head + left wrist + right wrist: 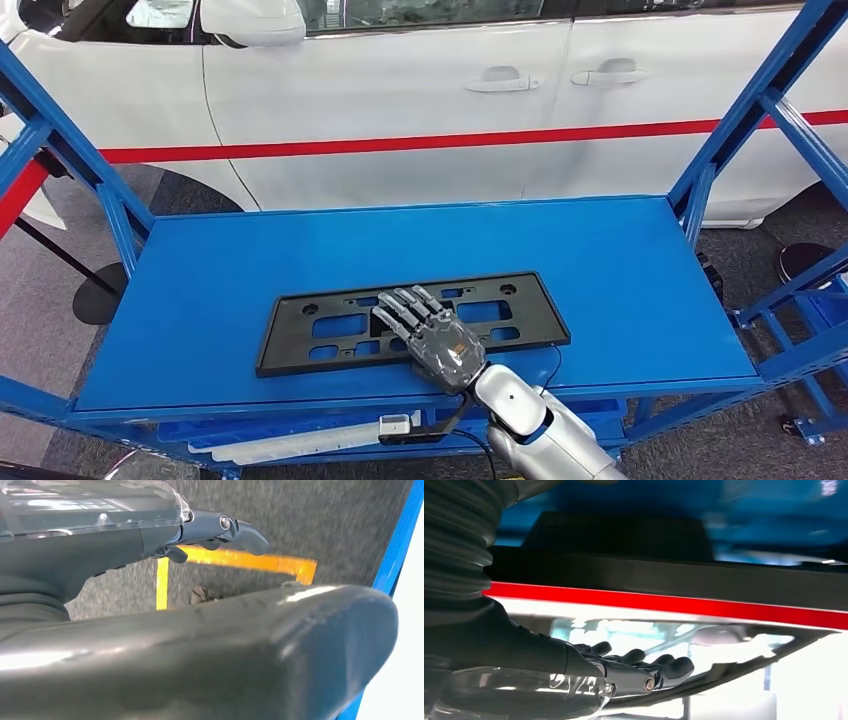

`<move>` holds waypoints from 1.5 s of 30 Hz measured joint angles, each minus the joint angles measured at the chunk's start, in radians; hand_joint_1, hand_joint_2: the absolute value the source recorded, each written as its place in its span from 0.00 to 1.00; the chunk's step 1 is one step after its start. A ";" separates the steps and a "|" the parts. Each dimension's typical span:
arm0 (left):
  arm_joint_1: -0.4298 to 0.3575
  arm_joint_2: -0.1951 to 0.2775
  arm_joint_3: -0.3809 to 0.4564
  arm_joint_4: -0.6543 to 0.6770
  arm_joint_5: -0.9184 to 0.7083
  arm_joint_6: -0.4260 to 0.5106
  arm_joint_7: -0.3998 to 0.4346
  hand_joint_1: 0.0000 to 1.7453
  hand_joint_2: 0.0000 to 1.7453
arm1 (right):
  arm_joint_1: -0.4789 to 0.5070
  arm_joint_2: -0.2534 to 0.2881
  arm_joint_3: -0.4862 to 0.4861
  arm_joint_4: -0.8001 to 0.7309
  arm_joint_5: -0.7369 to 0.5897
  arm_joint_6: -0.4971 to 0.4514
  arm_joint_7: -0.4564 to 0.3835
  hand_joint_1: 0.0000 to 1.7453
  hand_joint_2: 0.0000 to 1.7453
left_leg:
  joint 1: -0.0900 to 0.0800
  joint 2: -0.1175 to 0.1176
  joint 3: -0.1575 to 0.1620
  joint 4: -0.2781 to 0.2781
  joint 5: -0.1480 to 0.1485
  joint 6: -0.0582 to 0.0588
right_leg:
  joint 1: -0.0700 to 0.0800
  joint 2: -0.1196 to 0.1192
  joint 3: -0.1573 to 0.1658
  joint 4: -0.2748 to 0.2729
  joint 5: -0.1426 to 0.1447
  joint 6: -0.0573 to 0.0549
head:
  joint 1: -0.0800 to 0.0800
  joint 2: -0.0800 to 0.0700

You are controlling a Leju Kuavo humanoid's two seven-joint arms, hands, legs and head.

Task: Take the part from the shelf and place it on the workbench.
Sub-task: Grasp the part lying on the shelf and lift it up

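The part, a flat black number-plate frame point(300, 335), lies on the blue shelf top point(620, 280) near its front edge. My right hand point(430, 338) is over the frame's middle with its fingers stretched out flat and apart, palm down. In the right wrist view the frame point(649, 577) is a dark band, and a gap separates it from the fingers point(644, 672), which hold nothing. My left hand point(200, 630) hangs low over the grey floor with its fingers point(235, 530) extended and nothing in them.
A white car behind a red barrier belt stands right behind the shelf. Blue slanted uprights point(740, 120) frame both ends. A pale long part point(300, 440) lies on the tier below. Yellow floor tape point(240, 560) runs under my left hand, beside a blue post point(395, 555).
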State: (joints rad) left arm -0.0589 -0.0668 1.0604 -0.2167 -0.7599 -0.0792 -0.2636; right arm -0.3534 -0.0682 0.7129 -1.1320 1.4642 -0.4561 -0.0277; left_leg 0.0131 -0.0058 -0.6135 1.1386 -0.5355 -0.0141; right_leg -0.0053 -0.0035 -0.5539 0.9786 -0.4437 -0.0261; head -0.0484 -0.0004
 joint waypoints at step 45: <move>0.001 0.006 0.024 0.000 -0.041 -0.066 -0.075 0.00 1.00 | 0.038 0.025 -0.203 -0.179 -0.896 0.021 -0.521 0.95 1.00 | 0.008 0.004 0.063 -0.128 0.077 0.037 | 0.001 0.004 -0.042 0.110 -0.069 0.047 | 0.000 0.000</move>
State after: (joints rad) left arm -0.0581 -0.0606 1.0840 -0.2167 -0.8010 -0.1452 -0.3384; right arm -0.3150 -0.0434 0.5096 -1.3106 0.5679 -0.4346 -0.5490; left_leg 0.0213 -0.0023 -0.5502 1.0108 -0.4588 0.0227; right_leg -0.0047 0.0004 -0.5960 1.0881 -0.5123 0.0208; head -0.0481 -0.0004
